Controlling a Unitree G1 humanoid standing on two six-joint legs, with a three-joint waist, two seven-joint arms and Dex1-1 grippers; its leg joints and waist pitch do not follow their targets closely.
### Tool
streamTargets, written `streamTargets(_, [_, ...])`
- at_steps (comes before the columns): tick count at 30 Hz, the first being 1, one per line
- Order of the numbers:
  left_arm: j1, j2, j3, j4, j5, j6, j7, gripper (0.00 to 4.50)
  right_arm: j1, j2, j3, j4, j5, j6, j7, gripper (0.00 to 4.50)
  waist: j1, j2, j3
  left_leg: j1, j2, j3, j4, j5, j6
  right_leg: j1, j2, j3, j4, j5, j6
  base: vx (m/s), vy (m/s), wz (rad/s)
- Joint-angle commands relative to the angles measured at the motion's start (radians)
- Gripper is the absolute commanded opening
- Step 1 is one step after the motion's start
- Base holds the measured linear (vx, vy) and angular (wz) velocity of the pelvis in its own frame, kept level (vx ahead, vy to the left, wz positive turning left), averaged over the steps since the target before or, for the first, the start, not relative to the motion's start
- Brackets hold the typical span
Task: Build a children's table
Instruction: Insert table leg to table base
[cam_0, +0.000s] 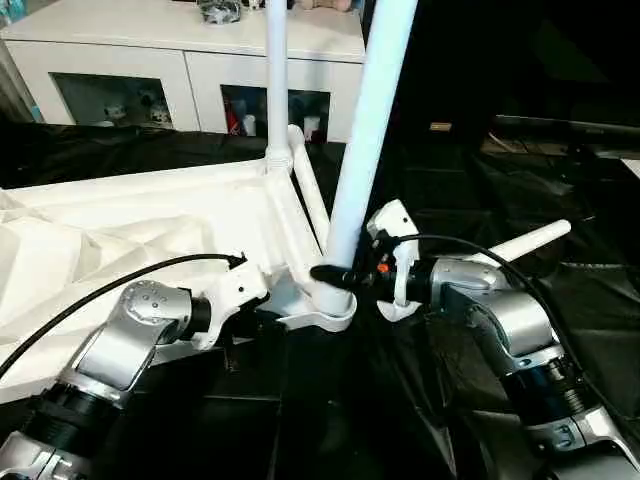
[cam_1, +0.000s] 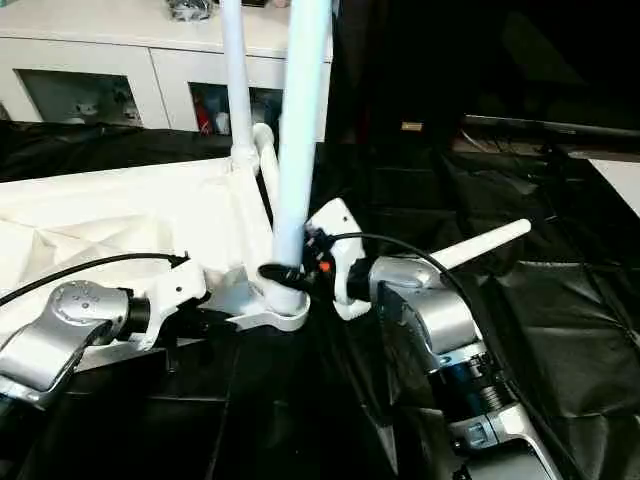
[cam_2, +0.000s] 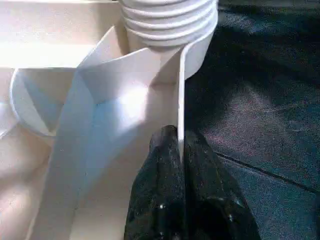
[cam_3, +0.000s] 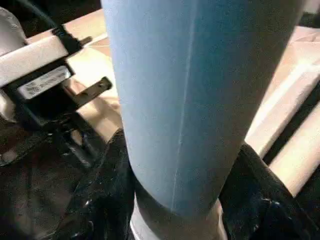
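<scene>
The white tabletop (cam_0: 120, 230) lies upside down, ribs up, on black sheeting. One leg (cam_0: 276, 80) stands upright in the far corner socket. A second leg (cam_0: 365, 140) is held tilted at the near corner socket (cam_0: 330, 305). My right gripper (cam_0: 335, 273) is shut on this leg just above the socket, its black fingers (cam_3: 107, 190) on either side of the tube. My left gripper (cam_2: 181, 150) is shut on the tabletop's thin edge wall (cam_2: 181, 90) beside that socket. Two more legs lie flat: one (cam_0: 310, 190) along the tabletop's right side, one (cam_0: 530, 240) behind my right arm.
A white cabinet (cam_0: 190, 60) with glass doors stands behind the tabletop. Black plastic sheeting (cam_0: 560, 200) covers the floor around it. A dark low surface (cam_0: 565, 130) sits at the far right.
</scene>
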Motion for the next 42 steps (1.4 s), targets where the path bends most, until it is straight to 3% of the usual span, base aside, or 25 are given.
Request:
streamTargets(1, [-0.006, -0.012, 0.010, 0.015, -0.014, -0.009, 0.014, 0.00, 0.019, -0.017, 0.018, -0.006, -0.001, 0.043, 0.014, 1.86, 0.008, 0.003, -0.058, 0.000, 0.058, -0.020, -0.076, -0.057, 0.024, 0.047, -0.091, 0.057, -0.075, -0.047, -0.229, 0.000, 0.000, 0.00])
streamTargets(23, [-0.004, 0.006, 0.007, 0.016, -0.011, -0.007, -0.004, 0.00, -0.020, -0.014, 0.036, 0.157, -0.075, 0.014, -0.013, 1.85, 0.007, 0.006, -0.058, 0.001, 0.058, -0.021, -0.078, -0.077, 0.012, 0.046, -0.093, 0.056, -0.077, -0.060, -0.242, 0.000, 0.000, 0.00])
streamTargets(29, [-0.007, 0.005, 0.011, 0.023, -0.010, -0.012, 0.001, 0.00, -0.005, -0.004, 0.012, 0.176, -0.064, -0.008, -0.015, 1.85, 0.007, 0.006, -0.058, 0.001, 0.058, -0.021, -0.078, -0.083, 0.010, 0.045, -0.094, 0.057, -0.077, -0.064, -0.239, 0.000, 0.000, 0.00])
streamTargets(42, [-0.019, -0.003, 0.021, 0.043, -0.012, -0.019, 0.012, 0.00, 0.127, 0.038, -0.098, 0.184, -0.014, -0.142, -0.062, 1.85, 0.011, 0.015, -0.057, 0.002, 0.059, -0.023, -0.083, -0.131, 0.001, 0.044, -0.094, 0.057, -0.084, -0.088, -0.237, 0.000, 0.000, 0.00])
